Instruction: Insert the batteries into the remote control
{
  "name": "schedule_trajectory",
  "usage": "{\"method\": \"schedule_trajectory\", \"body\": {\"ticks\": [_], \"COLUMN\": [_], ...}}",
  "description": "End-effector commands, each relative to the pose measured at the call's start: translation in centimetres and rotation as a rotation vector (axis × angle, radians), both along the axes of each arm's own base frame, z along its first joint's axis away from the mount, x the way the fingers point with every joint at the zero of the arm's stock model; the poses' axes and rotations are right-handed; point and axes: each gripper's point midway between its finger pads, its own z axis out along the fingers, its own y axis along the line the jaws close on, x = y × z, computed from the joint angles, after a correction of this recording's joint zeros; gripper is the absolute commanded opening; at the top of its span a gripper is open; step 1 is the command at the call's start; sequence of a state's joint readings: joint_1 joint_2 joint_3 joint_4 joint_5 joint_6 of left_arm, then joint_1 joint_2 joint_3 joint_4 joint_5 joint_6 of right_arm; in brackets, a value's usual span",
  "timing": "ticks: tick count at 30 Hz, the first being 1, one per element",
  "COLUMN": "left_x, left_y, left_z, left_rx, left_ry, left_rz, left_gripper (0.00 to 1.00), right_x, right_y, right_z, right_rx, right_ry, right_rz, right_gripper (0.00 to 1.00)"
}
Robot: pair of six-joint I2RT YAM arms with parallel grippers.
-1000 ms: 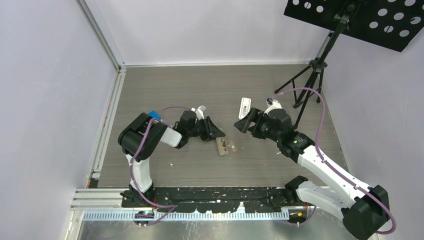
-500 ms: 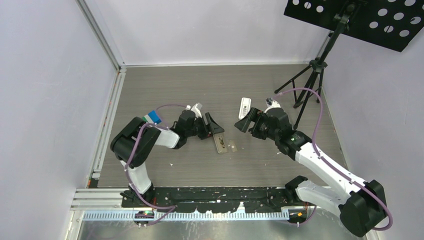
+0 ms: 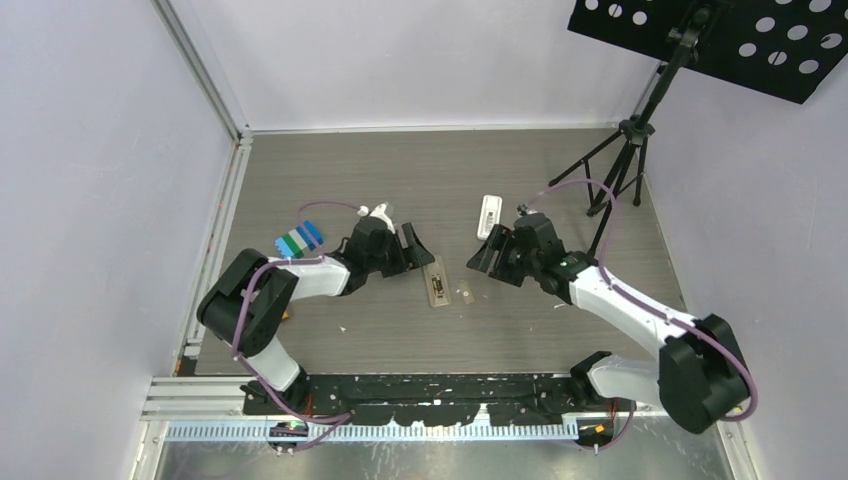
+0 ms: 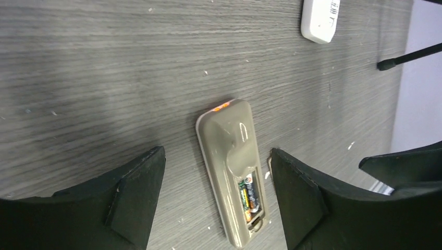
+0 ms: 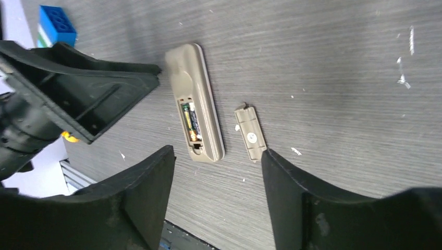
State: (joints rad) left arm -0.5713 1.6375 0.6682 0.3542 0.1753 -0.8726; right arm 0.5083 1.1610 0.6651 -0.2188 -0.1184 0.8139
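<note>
Both arms lean in over the grey tabletop (image 3: 380,180). The remote control (image 4: 232,166) lies flat on its face near the middle, back upward and recess uncovered. The batteries (image 4: 249,195) sit side by side in that recess, and the right wrist view shows them too. The little battery cover (image 5: 250,133) rests just beside the remote, apart from it. The left gripper (image 4: 216,156) hangs over the remote with fingers spread wide, gripping nothing. The right gripper (image 5: 216,152) is above the remote and cover, fingers also wide and empty. A white device (image 3: 488,214) lies farther back, and coloured blocks (image 3: 300,240) sit by the left arm.
</note>
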Motion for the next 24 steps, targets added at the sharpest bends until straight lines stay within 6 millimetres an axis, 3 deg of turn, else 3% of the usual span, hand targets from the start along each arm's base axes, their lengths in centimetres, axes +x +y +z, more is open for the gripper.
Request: {"method": "schedule_trajectory", "body": {"ticks": [1, 5, 11, 21, 24], "left_x": [0.7, 3.5, 5.2, 4.0, 3.4], "left_y": [1.9, 1.3, -1.1, -2.7, -2.7], "left_z": [-0.8, 0.6, 0.5, -0.5, -0.9], "left_rx": [0.124, 0.103, 0.051, -0.045, -0.053], "left_ry": [-0.013, -0.068, -0.06, -0.015, -0.016], "left_rz": [-0.049, -0.112, -0.225, -0.305, -0.316], "left_gripper": [0.77, 0.77, 0.71, 0.63, 0.54], "right_x": [0.2, -1.5, -5.3, -5.6, -4.8], "right_y": [2.4, 6.0, 9.6, 9.6, 9.1], "right_z": [0.5, -0.1, -3.3, -8.0, -8.4], "right_rx": [0.055, 0.064, -0.077, -0.206, -0.239], "right_ry": [0.045, 0.041, 0.061, 0.164, 0.15], "right_rz": [0.059, 0.23, 0.484, 0.496, 0.448], "right_gripper": [0.61, 0.47, 0.41, 0.38, 0.36]}}
